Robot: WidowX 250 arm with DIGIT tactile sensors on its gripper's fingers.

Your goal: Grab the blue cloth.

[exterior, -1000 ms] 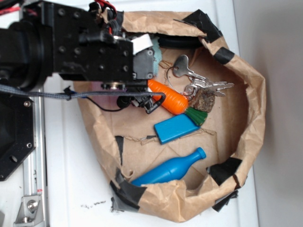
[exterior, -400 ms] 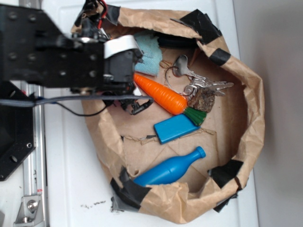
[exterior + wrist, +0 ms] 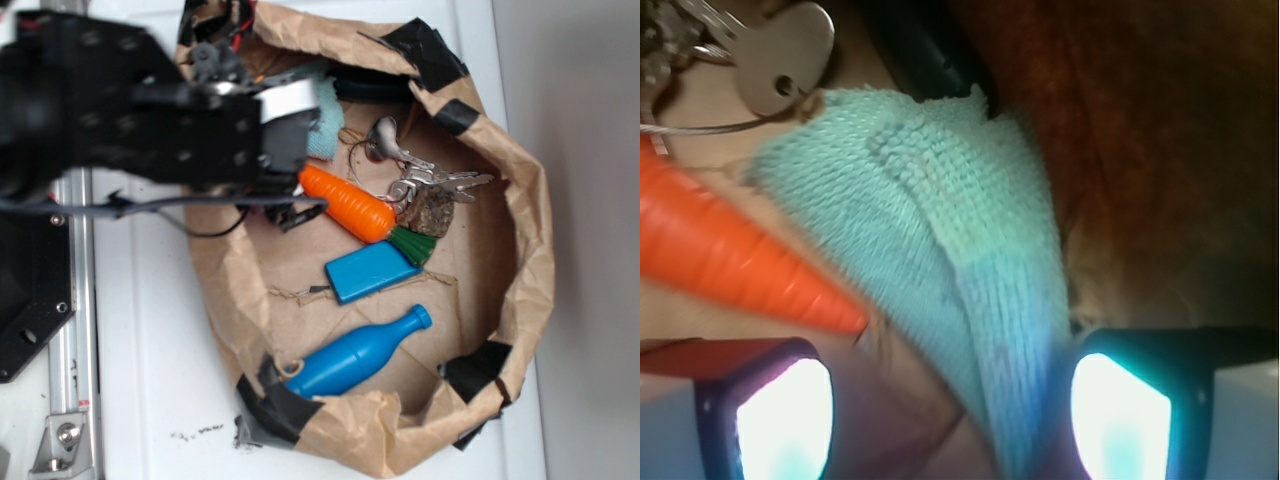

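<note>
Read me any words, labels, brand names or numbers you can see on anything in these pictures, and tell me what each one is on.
None can be read.
The blue block, the blue bottle, the carrot and the blue cloth show no print.
The keys are too small to show any stamping.
The dark marks on the white table are scuffs, not letters.

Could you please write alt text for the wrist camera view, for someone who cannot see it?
A pale blue cloth runs down between the two open fingers of the gripper. An orange carrot lies at left with its tip beside the cloth, and a metal key sits at the top left.
</note>
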